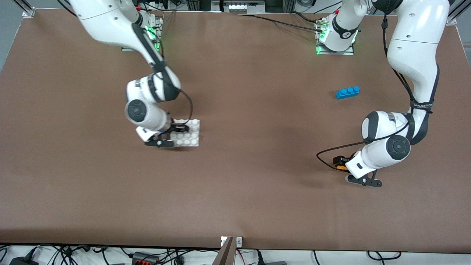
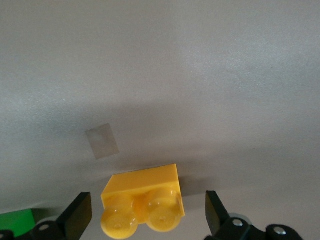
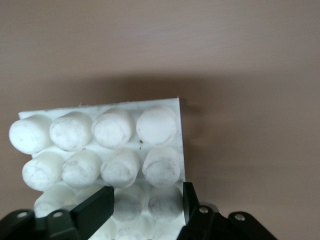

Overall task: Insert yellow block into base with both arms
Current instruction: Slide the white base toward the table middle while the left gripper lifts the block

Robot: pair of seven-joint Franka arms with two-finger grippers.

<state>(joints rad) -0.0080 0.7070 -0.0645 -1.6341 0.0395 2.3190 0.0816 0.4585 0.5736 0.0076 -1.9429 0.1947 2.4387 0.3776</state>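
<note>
The yellow block (image 2: 142, 200), a two-stud brick, lies on the table between the open fingers of my left gripper (image 2: 147, 220), with a gap on each side. In the front view the yellow block (image 1: 342, 168) peeks out under the left gripper (image 1: 347, 171) toward the middle of the table. Toward the right arm's end, the white studded base (image 1: 191, 134) lies flat on the table. My right gripper (image 1: 173, 135) is down on it. In the right wrist view the right gripper (image 3: 145, 207) is closing across two stud columns at the edge of the base (image 3: 100, 135).
A blue three-stud brick (image 1: 347, 92) lies farther from the front camera than the yellow block. A green brick's corner (image 2: 17, 221) shows beside the left gripper's finger. A small pale patch (image 2: 102, 141) marks the table near the yellow block. Brown tabletop (image 1: 257, 147) spreads between the arms.
</note>
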